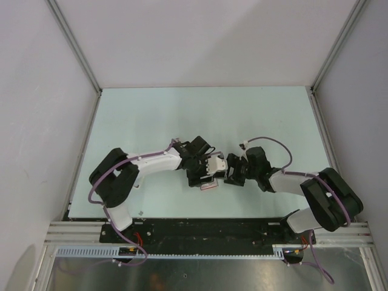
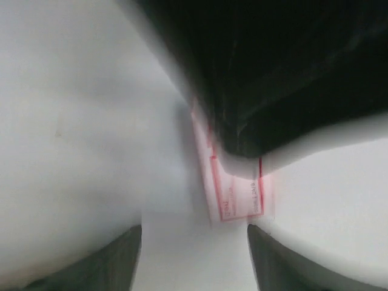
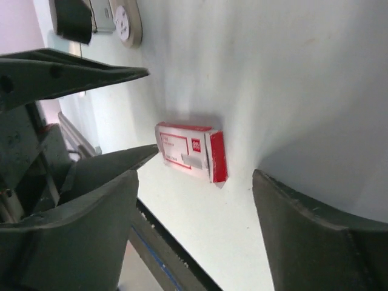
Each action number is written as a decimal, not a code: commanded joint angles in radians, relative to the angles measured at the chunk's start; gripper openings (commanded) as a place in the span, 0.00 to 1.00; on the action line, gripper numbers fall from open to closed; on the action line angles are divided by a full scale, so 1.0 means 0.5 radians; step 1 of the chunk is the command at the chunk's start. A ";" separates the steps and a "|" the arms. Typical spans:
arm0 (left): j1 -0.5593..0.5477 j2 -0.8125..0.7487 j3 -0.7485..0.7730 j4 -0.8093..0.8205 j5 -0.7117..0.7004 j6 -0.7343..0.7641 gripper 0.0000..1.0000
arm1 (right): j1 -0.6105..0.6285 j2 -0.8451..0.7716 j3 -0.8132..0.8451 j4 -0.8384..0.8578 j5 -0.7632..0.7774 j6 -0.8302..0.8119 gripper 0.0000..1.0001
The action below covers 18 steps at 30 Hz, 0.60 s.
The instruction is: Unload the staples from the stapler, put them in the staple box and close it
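I cannot make out the stapler with certainty. A small pale block (image 1: 214,163) sits between my two grippers in the top view, and I cannot tell what it is. A short grey strip (image 3: 195,161), like staples, lies on a flat pink-and-red box (image 3: 191,154). The box lies on the table (image 1: 209,186), just ahead of both grippers, and also shows in the left wrist view (image 2: 239,197). My left gripper (image 2: 194,260) is open and empty just above the table (image 1: 205,173). Its dark fingers (image 3: 109,73) show spread apart in the right wrist view. My right gripper (image 3: 195,182) is open and empty, facing the box (image 1: 231,173).
A blurred dark mass (image 2: 291,66) with a pale lower edge hangs over the box's far end in the left wrist view. The table's near edge and a black rail (image 3: 163,254) run just past the box. Grey walls (image 1: 36,121) enclose the pale table (image 1: 200,115).
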 commanded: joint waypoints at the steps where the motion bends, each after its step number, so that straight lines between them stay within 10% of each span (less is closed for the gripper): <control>1: 0.008 -0.199 -0.012 -0.017 -0.146 -0.062 0.76 | -0.108 -0.058 -0.017 -0.074 -0.038 -0.096 0.91; 18: 0.990 -1.446 0.016 -0.253 -0.263 -0.515 0.99 | -0.144 -0.387 0.596 -1.051 0.431 -0.503 0.99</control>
